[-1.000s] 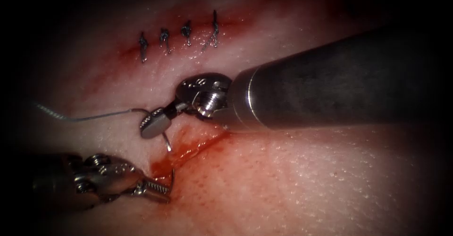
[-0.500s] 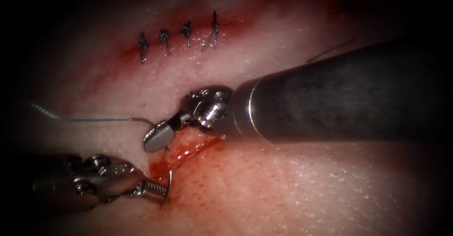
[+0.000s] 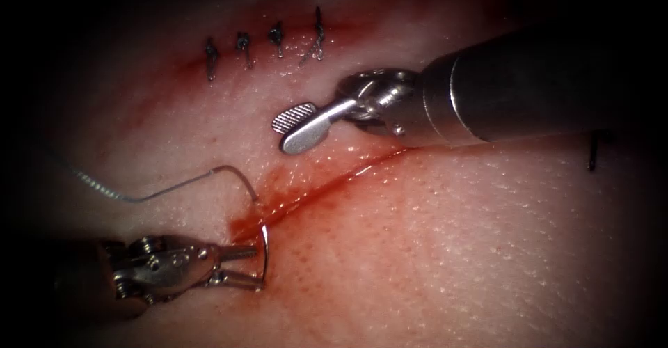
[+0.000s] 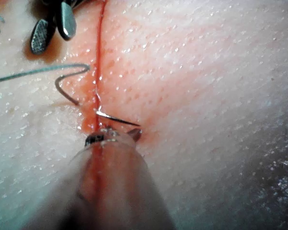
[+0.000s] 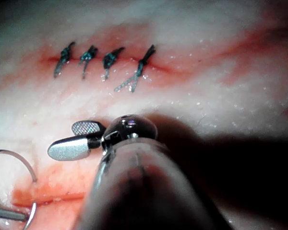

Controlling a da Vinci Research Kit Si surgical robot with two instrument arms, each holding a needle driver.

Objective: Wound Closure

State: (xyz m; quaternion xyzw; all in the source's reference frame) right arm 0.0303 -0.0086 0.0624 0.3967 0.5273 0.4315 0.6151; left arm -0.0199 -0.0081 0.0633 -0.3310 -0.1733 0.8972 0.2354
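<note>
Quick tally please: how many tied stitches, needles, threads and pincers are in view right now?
Tied stitches: 4
Needle: 1, in the tissue, not held by either pincer
Thread: 1
Pincers: 2, right pincer open, holding nothing
Total: 8

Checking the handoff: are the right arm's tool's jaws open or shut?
Open. The right arm's silver tool shows two blades spread apart, with nothing between them, above the red cut.
</note>
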